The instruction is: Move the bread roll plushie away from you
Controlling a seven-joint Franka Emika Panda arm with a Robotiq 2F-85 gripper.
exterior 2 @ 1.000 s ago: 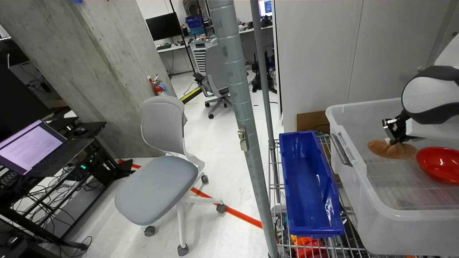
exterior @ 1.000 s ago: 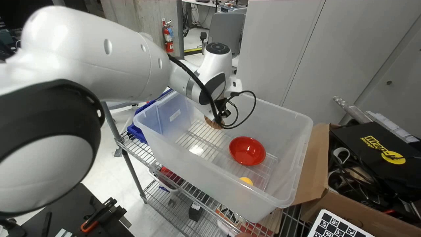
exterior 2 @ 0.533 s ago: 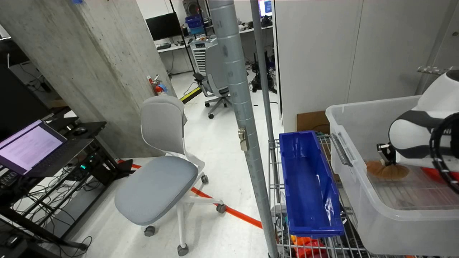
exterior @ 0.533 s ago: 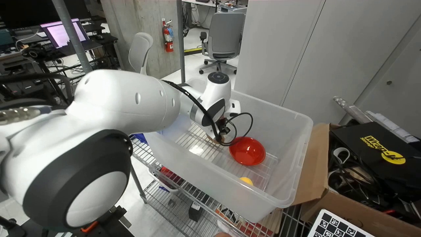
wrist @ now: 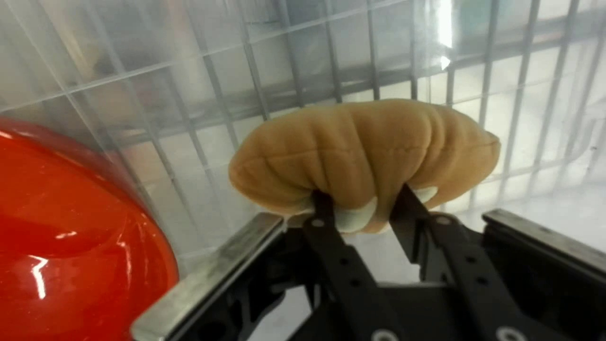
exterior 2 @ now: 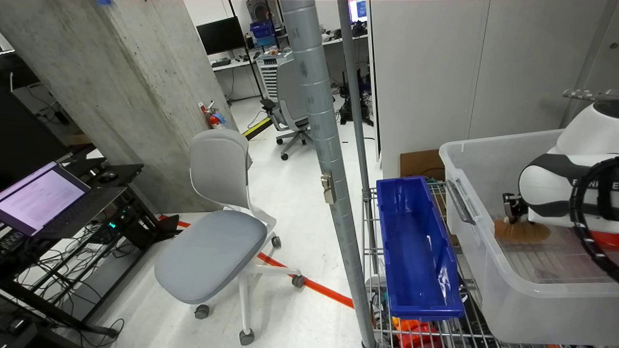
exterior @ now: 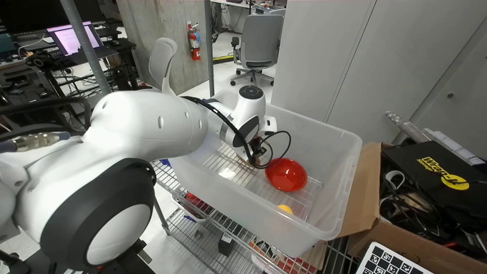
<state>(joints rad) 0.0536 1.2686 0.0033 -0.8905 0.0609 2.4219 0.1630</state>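
Observation:
The bread roll plushie is an oblong tan plush lump with pale patches underneath. It is inside the clear plastic bin, low at or near the bin floor; it also shows in an exterior view. My gripper is opening around the plushie, one black finger on each side of its pinched middle, and the cloth creases between them. The gripper also shows in an exterior view, pointing down. Elsewhere the arm and cable hide most of the plushie. I cannot tell whether it presses on the floor.
A red bowl stands beside the plushie in the bin; it also shows in the wrist view. A yellow object lies near a bin wall. A blue tray and a cardboard box stand outside the bin.
The gripper has come down with the plushie held in it, from above the bin floor to at or near it. In the last half second it has shifted only slightly.

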